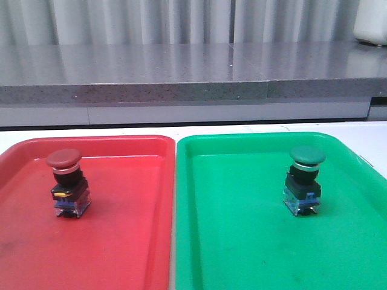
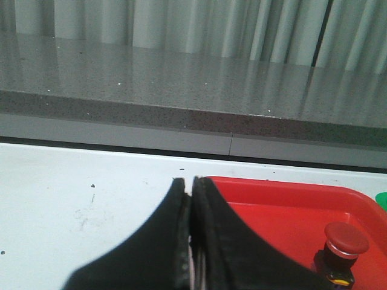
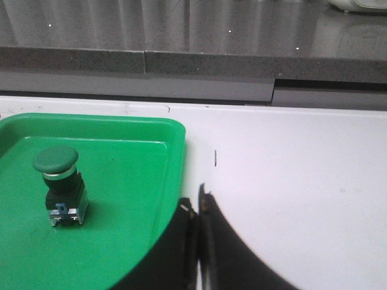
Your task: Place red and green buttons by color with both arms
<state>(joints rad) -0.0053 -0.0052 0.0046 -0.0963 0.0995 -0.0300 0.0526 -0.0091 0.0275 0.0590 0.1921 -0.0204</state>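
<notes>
Two buttons are seen upright: red button (image 1: 66, 181) in red tray (image 1: 121, 241) toward bench's left edge, green button (image 1: 304, 179) in green tray (image 1: 242, 241) toward right edge. Left gripper (image 2: 188, 181) & right gripper (image 3: 198, 202) are clenched w/ nothing held, each kept apart from its button.

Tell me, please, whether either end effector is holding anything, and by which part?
Nothing is held: left end effector and right end effector are shut and empty; the buttons stand in their trays.

— What's sitting on that white table (image 1: 369, 136)?
— Two trays, side by side: a red tray (image 1: 121, 241) on the left, a green tray (image 1: 254, 241) on the right.
— Touching?
— Edges look to meet, though I can't quite tell from here.
</notes>
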